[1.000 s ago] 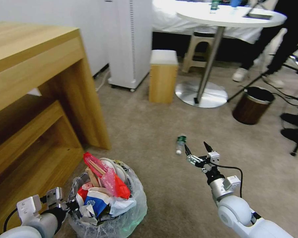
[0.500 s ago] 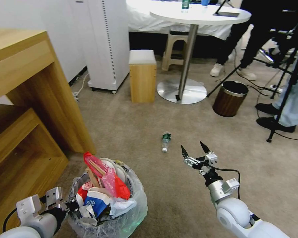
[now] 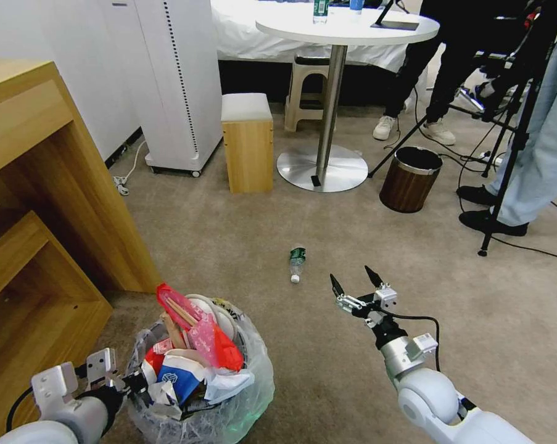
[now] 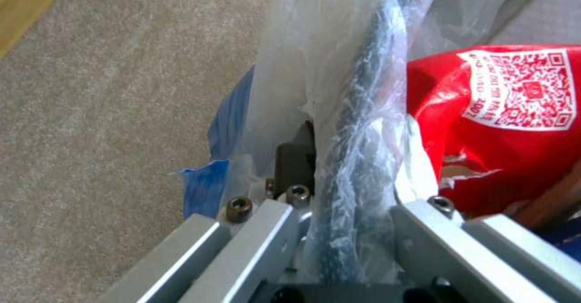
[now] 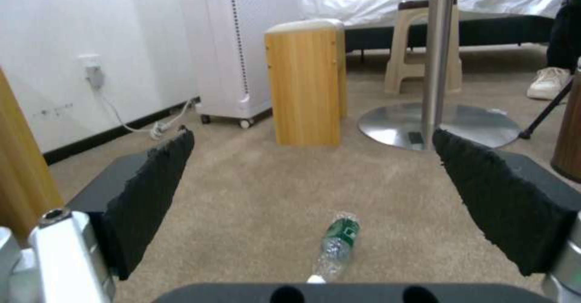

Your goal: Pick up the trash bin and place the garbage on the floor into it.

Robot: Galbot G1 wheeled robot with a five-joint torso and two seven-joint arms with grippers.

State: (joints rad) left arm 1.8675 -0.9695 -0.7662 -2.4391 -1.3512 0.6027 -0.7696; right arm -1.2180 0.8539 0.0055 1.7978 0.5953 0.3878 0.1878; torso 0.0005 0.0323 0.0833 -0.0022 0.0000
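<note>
While bottle (image 3: 297,261) aground, right gripper (image 3: 354,285) agape

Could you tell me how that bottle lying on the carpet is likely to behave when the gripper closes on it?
The bottle lies on its side, so a nudge could roll it. It looks clear, crinkled and empty, so probably light and easily crushed between the open right gripper fingers.

Your trash bin (image 3: 229,401), lined with crinkled clear plastic, heaped with red, blue and white garbage (image 3: 192,351), upright in your left gripper above the beige carpet floor (image 3: 241,246), one clear green-labelled bottle (image 3: 297,262) lying well apart, cap toward you
</note>
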